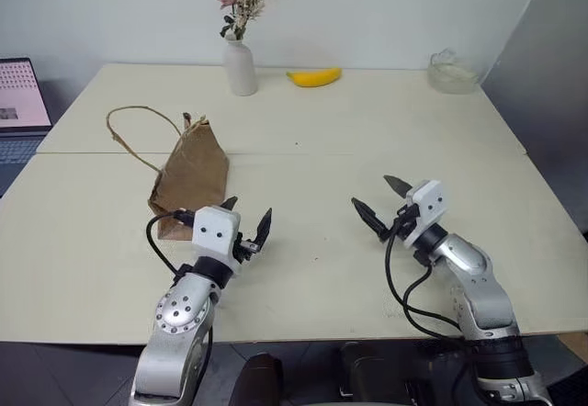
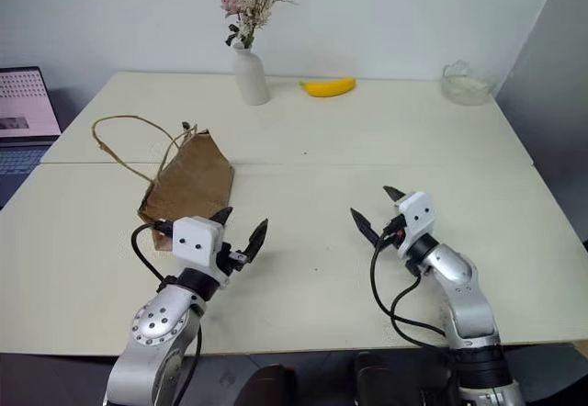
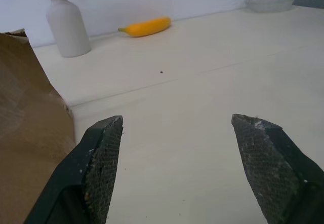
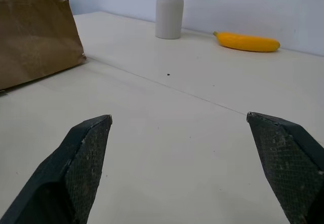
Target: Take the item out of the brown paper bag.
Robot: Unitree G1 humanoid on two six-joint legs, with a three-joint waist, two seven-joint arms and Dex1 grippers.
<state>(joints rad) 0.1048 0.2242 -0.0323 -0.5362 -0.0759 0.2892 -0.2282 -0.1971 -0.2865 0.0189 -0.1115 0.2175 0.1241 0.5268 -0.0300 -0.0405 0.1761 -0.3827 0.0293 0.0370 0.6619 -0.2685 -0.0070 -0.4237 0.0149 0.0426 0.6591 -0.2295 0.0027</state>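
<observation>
The brown paper bag [image 1: 191,173] stands upright on the left half of the cream table [image 1: 331,241], its cord handles looping toward the far left. The item is hidden from view. My left gripper [image 1: 248,220] hovers open just in front of and to the right of the bag's near end, nothing between its fingers. My right gripper [image 1: 382,199] stands open over the right half of the table, well apart from the bag and empty. The bag [image 4: 38,34] also shows in the right wrist view, and its edge [image 3: 28,133] in the left wrist view.
A white vase [image 1: 241,66] with dried flowers and a yellow banana [image 1: 314,76] stand at the table's far edge. A clear glass bowl [image 1: 453,73] sits at the far right corner. A laptop [image 1: 20,103] is off the table's left side.
</observation>
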